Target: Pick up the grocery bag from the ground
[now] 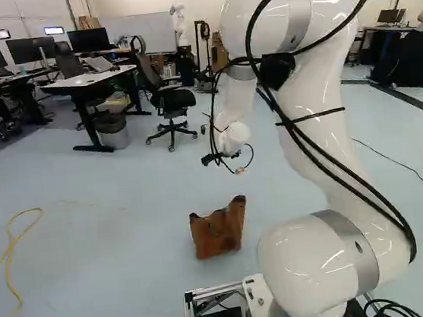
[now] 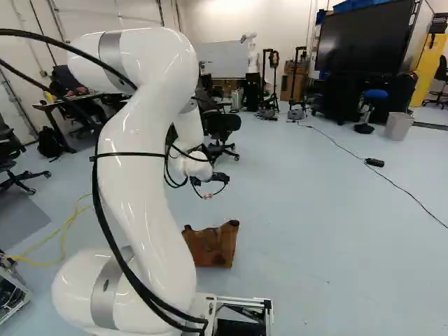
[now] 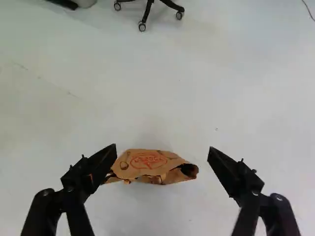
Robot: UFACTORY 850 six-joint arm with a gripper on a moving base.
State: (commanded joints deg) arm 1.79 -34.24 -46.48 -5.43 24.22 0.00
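A crumpled brown paper bag stands on the floor ahead of the base; the right base view shows the same bag. My gripper hangs in the air above and beyond it, with clear height between them. From the wrist, the gripper is open wide, its two fingers far apart. The bag appears between the fingertips but well below them on the floor, touched by neither. Red print shows on its side, and its rim is folded and rumpled.
Office chairs and desks stand farther ahead, with a grey bin by one desk. A yellow cable lies on the floor to the left. A black cable runs along the right. Another robot stands far back.
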